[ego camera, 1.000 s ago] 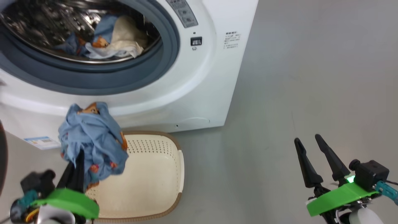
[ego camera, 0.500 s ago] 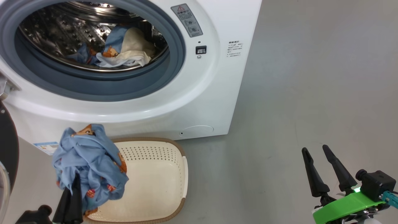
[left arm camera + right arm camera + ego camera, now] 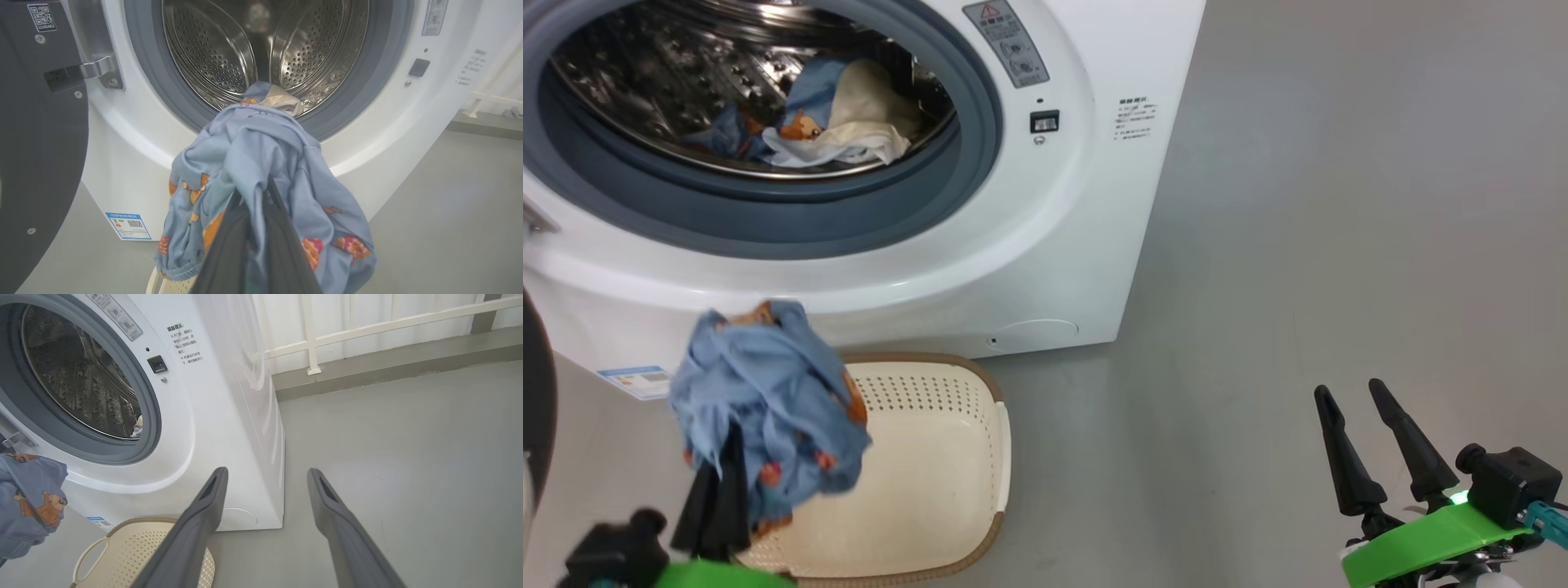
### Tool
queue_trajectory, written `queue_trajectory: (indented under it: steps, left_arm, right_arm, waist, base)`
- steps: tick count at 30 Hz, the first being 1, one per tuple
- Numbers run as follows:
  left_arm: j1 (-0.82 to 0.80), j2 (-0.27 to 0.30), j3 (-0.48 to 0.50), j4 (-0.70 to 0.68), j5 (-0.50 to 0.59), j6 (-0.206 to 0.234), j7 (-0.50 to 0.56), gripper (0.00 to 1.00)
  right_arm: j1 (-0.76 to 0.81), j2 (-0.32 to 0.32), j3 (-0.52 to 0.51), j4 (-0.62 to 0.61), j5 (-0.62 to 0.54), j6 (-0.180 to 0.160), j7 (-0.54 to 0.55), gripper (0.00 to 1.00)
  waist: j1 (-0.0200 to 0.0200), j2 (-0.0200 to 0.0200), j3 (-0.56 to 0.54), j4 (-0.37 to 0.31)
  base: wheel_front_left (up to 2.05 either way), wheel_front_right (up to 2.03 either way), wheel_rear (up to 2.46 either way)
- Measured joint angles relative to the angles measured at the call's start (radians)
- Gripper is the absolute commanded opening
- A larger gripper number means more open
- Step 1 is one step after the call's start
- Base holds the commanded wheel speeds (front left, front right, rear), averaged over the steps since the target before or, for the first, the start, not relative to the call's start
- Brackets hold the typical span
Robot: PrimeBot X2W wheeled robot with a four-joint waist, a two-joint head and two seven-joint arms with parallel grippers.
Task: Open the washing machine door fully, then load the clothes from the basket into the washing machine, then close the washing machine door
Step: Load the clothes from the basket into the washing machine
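Grey floor (image 3: 1339, 204) stretches to the right of the washing machine (image 3: 1094, 204), whose round mouth faces us. We see its door (image 3: 36, 143) swung open on the left. A small code tag on it (image 3: 41, 17) reads 2240462.

Our left gripper (image 3: 723, 482) points at the machine, clamped on a bunched blue garment (image 3: 768, 392) with orange prints. It hangs over the basket's left side, below the mouth. More clothes (image 3: 849, 114), blue and cream, lie in the drum.

The basket (image 3: 1001, 457) sits on the floor just in front of the machine, open side up. Our right gripper (image 3: 1349, 390) hovers well to the right, fingers spread wide around nothing.

A warning sticker with a red triangle (image 3: 1005, 41) sits beside the mouth. The blue label (image 3: 637, 380) low on the left and the print (image 3: 1135, 118) on the right are too small to read.
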Motion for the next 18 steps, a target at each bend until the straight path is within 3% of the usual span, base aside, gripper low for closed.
queue_trajectory:
  steps: [11, 18]
  left_arm:
    - [-0.268, 0.058, 0.002, 0.024, -0.033, 0.000, 0.000, 0.00]
    - [-0.504, 0.118, 0.003, 0.176, -0.053, 0.000, -0.005, 0.00]
  right_arm:
    - [-0.026, 0.032, 0.005, -0.006, 0.000, 0.000, 0.000, 1.00]
    - [-0.082, 0.057, 0.021, -0.008, 0.000, 0.000, 0.000, 1.00]
  waist:
    - [0.0000, 0.0000, 0.065, -0.035]
    - [0.0000, 0.0000, 0.120, -0.081]
  base:
    - [0.00, 0.00, 0.00]
    - [0.00, 0.00, 0.00]
